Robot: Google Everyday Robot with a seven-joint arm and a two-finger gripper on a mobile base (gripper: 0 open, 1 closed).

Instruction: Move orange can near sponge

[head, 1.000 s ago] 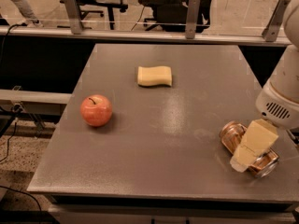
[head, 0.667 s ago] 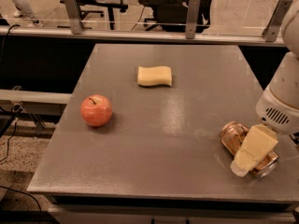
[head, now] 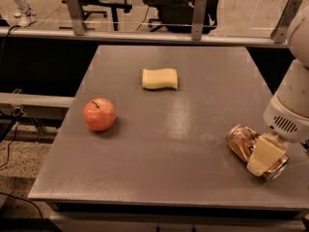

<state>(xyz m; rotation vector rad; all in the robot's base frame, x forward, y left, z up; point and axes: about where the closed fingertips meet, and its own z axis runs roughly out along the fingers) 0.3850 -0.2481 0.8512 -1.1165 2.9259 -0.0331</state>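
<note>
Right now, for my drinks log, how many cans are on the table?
1: the orange can lies on its side at the front right corner of the table, under the hand. No others visible.

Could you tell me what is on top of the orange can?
The gripper sits over the middle of the can, hiding it; only its ends show, on the table.

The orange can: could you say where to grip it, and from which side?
Take the orange can across its round body, from above: it lies on its side, curved wall upward. The gripper sits over it at the front right of the table.
</note>
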